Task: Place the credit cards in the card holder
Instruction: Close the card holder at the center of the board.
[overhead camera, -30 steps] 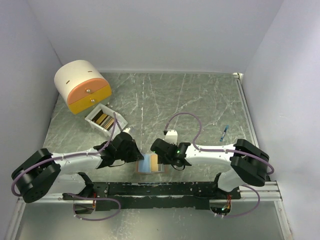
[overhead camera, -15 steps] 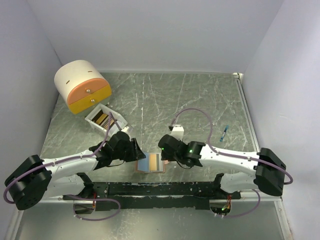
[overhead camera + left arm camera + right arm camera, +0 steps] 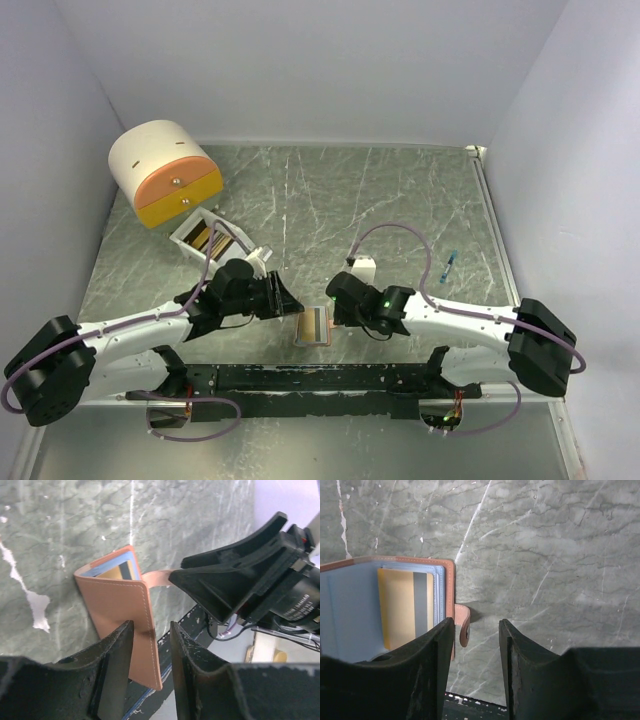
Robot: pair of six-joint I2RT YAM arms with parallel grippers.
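Observation:
The card holder [image 3: 315,325] stands half folded near the table's front edge, between my two grippers. In the left wrist view its salmon-brown left cover [image 3: 117,602] is raised, and a yellow card [image 3: 114,572] and a dark one show in the pale blue inside. My left gripper [image 3: 151,627] is open, with the cover's lower edge between its fingers. In the right wrist view a yellow card with a grey stripe [image 3: 395,607] sits in a blue pocket. My right gripper [image 3: 476,625] is open beside the snap strap [image 3: 464,622]. More credit cards [image 3: 205,238] lie in a small white box.
The round cream-and-orange drawer unit [image 3: 165,172] stands at the back left, just behind the white box [image 3: 187,232]. A small blue object [image 3: 450,265] lies at the right. The black base rail [image 3: 320,378] runs along the table's front edge, close under the holder.
The holder lay open flat; its left half has now swung up and over towards the right. My left gripper moved right with it. My right gripper shifted slightly right.

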